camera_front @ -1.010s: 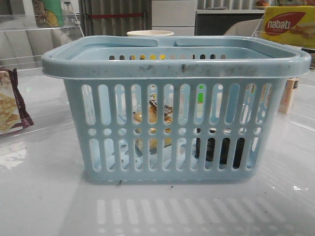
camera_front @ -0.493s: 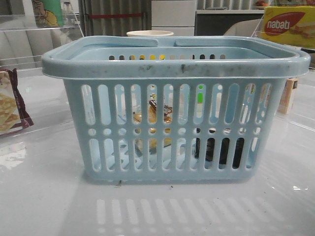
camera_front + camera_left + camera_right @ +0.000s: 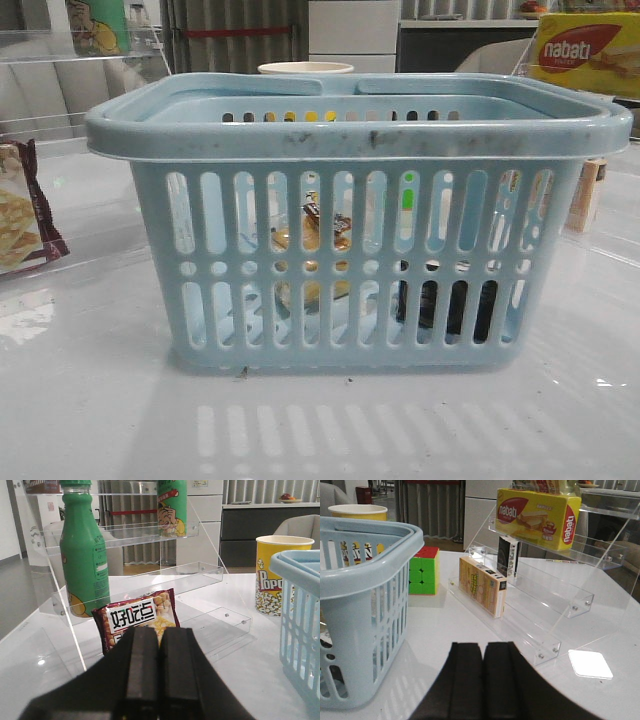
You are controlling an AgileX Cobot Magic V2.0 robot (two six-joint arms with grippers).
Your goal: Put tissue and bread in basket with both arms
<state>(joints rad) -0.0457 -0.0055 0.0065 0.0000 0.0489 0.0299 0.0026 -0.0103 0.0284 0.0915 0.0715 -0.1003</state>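
White glossy tabletop (image 3: 90,400) is seen across all views, with clear acrylic tiered shelves (image 3: 555,600) at 3 and 9 o'clock of the centre.

Large pale blue slotted plastic basket (image 3: 355,140) is stood upright at table centre, both handles folded down on the scuffed rim. Inside, through the front slots: small golden-brown bun in clear wrapper with dark label (image 3: 312,250) is seen near the middle of the basket floor, and small black rectangular tissue pack (image 3: 445,308) is seen as a dark block at 3 o'clock of the bun, on the floor near the right wall. The two are apart.

Yellow popcorn paper cup (image 3: 277,575) is stood just behind the basket at 12 o'clock. Whether anything is in the cup cannot be told.

Left gripper (image 3: 159,670): fingers pressed together, nothing between them; aimed toward maroon-edged cracker packet (image 3: 137,620) and green plastic bottle (image 3: 82,555) on the left shelf.

Right gripper (image 3: 482,680): fingers pressed together, nothing held; tan carton (image 3: 482,585), multicoloured puzzle cube (image 3: 423,570) and yellow nabati wafer box (image 3: 537,515) are seen ahead of it.
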